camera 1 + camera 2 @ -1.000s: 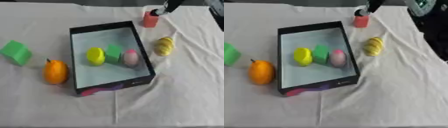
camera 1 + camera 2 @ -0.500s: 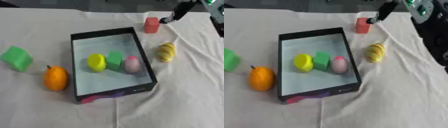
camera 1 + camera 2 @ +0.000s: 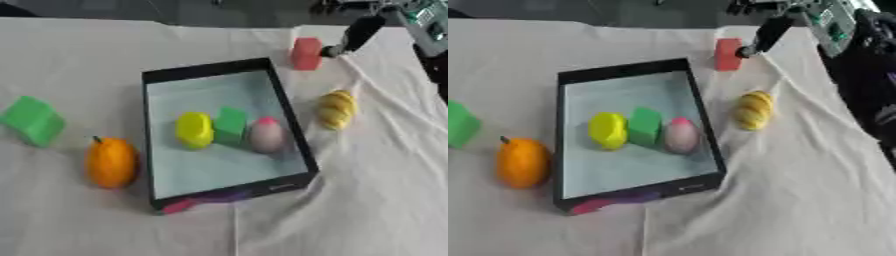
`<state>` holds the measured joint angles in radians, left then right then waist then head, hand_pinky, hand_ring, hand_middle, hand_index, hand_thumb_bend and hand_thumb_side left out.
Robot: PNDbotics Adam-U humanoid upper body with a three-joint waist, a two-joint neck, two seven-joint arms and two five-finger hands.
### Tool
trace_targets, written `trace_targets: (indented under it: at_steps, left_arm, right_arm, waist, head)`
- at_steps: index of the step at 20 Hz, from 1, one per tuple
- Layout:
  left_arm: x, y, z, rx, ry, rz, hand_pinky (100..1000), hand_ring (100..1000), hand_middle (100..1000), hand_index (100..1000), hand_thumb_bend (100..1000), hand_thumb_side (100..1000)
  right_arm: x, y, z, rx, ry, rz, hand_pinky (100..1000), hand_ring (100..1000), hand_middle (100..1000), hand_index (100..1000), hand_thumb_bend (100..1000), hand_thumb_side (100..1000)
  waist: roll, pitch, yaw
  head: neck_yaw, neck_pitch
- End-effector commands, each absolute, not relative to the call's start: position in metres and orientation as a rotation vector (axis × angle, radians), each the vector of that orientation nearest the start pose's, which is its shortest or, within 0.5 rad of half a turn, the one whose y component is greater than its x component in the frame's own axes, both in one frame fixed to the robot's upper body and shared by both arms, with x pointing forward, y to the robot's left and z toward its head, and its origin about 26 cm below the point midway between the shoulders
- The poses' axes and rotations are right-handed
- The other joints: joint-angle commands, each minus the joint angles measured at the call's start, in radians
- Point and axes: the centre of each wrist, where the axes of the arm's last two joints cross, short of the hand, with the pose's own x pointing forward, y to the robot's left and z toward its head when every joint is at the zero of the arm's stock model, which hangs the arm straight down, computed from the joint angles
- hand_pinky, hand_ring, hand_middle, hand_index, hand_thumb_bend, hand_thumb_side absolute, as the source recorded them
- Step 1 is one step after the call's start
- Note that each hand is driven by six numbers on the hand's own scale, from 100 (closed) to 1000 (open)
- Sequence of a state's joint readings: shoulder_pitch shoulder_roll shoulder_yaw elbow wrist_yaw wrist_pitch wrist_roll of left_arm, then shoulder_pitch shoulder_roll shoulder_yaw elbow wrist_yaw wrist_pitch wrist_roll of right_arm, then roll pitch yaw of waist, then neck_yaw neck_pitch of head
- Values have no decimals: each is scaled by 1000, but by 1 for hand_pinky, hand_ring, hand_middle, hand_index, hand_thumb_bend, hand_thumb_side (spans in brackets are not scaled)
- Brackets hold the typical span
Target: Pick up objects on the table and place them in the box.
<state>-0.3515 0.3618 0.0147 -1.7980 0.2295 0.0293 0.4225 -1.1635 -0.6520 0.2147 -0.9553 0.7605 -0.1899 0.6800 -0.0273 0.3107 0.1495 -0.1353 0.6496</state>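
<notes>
A red block (image 3: 306, 53) stands on the white cloth beyond the far right corner of the black box (image 3: 289, 120). My right hand (image 3: 353, 36) reaches down from the upper right, and its dark tip is right beside the block's right side; I cannot tell whether it touches. Inside the box lie a yellow piece (image 3: 194, 130), a green block (image 3: 231, 126) and a pink egg-like piece (image 3: 267, 135). Outside it are a yellow striped piece (image 3: 336, 109) on the right, an orange (image 3: 112, 162) and a green block (image 3: 33, 120) on the left. The left hand is out of sight.
The white cloth (image 3: 367, 200) is wrinkled, with a raised fold running from the red block past the yellow striped piece. Dark equipment (image 3: 868, 75) stands along the table's right edge. A dark floor lies beyond the far edge.
The whole picture has shifted downward, so the camera has moved. Relative to the red block, my right hand has come lower, from above its top to beside its right side.
</notes>
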Motion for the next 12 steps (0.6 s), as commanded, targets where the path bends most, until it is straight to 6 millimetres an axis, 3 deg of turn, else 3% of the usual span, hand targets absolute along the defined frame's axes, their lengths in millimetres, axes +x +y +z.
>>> trace_targets:
  at_steps: [1,12]
  left_arm:
    - [333,278,189,229,-2151,194,718,812,662,739,108,818]
    - [335,271,199,197,-2180,164,717,811,656,736,105,818]
  right_arm:
    - [468,-313,348,-987,-1307,1605,917,926,899,943,430,240]
    - [471,-325,340,-1054,-1265,1560,916,927,902,937,433,272]
  waist:
    - [-3,-2,5]
    - [-15,29,37]
  head:
    - [-7,-18]
    - [-23,-45]
